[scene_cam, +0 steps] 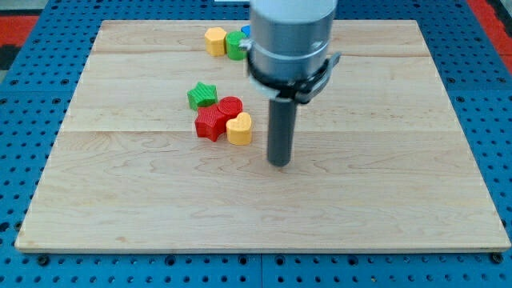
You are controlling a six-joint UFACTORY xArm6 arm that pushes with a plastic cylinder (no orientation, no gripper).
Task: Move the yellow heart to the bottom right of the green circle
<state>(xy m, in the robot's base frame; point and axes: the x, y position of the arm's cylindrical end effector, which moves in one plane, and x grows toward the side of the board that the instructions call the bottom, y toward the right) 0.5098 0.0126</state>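
The yellow heart [239,128] lies near the board's middle, touching the red star [210,123] on its left and the red circle [230,106] above it. The green circle [235,45] stands near the view's top, partly hidden behind my arm. My tip [278,162] rests on the board to the right of and slightly below the yellow heart, a short gap away, not touching it.
A green star [202,95] sits above-left of the red star. A yellow hexagon [214,40] stands left of the green circle. A blue block [246,30] is mostly hidden behind my arm. The wooden board [384,200] lies on a blue pegboard.
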